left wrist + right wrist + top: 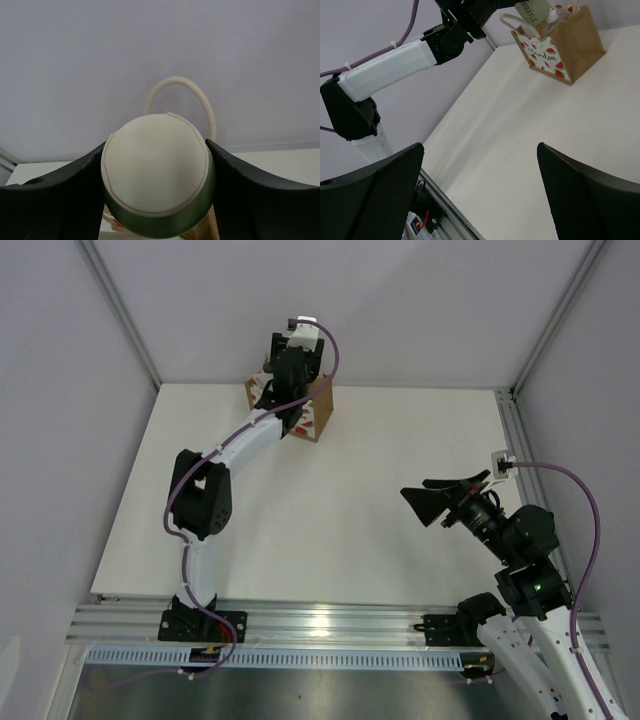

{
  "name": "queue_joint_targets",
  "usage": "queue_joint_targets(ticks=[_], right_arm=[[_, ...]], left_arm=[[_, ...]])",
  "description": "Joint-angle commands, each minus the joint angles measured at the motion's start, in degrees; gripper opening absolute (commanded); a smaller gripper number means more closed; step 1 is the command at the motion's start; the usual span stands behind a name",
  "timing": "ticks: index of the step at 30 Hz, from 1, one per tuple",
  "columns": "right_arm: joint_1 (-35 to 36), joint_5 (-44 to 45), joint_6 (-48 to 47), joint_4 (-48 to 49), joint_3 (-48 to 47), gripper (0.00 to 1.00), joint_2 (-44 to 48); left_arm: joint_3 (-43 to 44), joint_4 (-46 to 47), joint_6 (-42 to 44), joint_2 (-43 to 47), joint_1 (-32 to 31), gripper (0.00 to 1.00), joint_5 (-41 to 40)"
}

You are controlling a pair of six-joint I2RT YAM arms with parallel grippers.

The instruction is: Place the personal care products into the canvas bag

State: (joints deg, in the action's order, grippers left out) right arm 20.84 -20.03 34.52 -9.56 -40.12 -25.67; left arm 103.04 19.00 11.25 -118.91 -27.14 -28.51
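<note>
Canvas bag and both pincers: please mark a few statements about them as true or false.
1. The left pincer grips the olive-green bottle, which has a cream cap. True.
2. The right pincer holds a jar. False: it is open and empty.
3. The canvas bag stands upright on the table. True.
4. The bag's front panel shows strawberries. False: it shows watermelon slices.
5. The bottle lies on the table. False: the left pincer holds it up at the bag's mouth.
</note>
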Motion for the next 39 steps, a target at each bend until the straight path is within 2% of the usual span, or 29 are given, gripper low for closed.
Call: queue_joint_targets(ticks=[1, 10, 18, 21, 28, 33, 39], right_arm=[[0.3, -1.2, 0.4, 0.2, -0.5, 0.99, 0.4], [0.3, -2.0, 0.5, 0.2, -0.7, 1.0, 0.4], [0.3, -1.8, 0.4, 0.0, -0.7, 1.0, 0.7], [0.3, -1.8, 0.4, 0.0, -0.6, 0.99, 0.5], [0.3, -1.8, 0.5, 0.1, -0.5, 0.99, 0.5], [0.3, -1.5, 0.3, 0.3, -0.3, 0.99, 0.4], [0.4, -2.6, 0.9, 0.9, 0.0, 1.0, -0.3]], left_arm=[[0.1, 3.9, 3.0, 5.1, 2.5, 0.0, -5.1], [-2.4, 2.5, -0.6, 7.2, 3.9, 0.0, -3.7], [-0.6, 2.0, -4.7, 1.8, 5.6, 0.0, 2.9], [1.3, 1.8, -5.4, -0.3, 5.8, 0.0, 2.9], [-1.1, 7.4, -6.8, -0.2, 6.0, 0.0, 8.0], [-2.4, 8.7, -8.0, -1.0, 6.1, 0.01, 6.6], [-9.3, 10.9, -14.0, 0.1, 7.2, 0.01, 7.8]])
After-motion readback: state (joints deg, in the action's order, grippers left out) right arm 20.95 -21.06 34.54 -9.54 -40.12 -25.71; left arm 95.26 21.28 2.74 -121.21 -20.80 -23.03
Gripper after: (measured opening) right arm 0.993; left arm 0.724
